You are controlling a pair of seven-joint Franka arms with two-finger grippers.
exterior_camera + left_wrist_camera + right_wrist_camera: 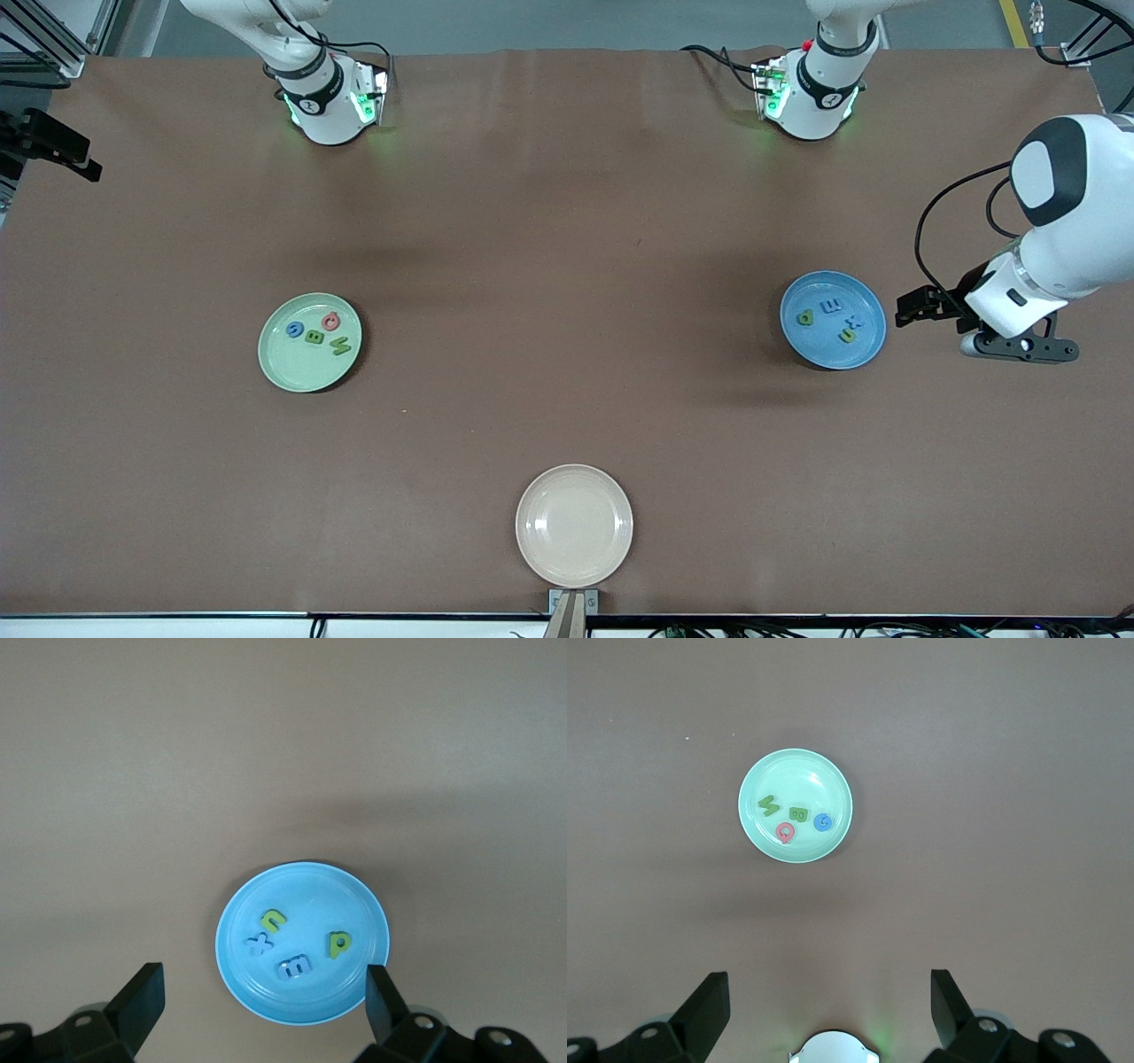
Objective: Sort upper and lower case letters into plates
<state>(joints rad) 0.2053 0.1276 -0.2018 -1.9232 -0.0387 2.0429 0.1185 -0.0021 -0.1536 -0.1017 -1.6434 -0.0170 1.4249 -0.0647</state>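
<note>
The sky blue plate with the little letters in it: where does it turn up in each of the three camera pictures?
Front view: the sky blue plate lies toward the left arm's end of the table, holding four small letters.
Left wrist view: the same plate shows low in the picture, between the open left gripper fingers.
Right wrist view: not in it; only the pale green plate shows.
Shared landmark: the brown table.

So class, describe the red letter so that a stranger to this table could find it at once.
Start at the pale green round plastic plate, toward the right arm's end of the brown table. Four small letters lie in it; the red letter sits farthest from the front camera, beside a blue one. It is the only red piece on the table.
</note>
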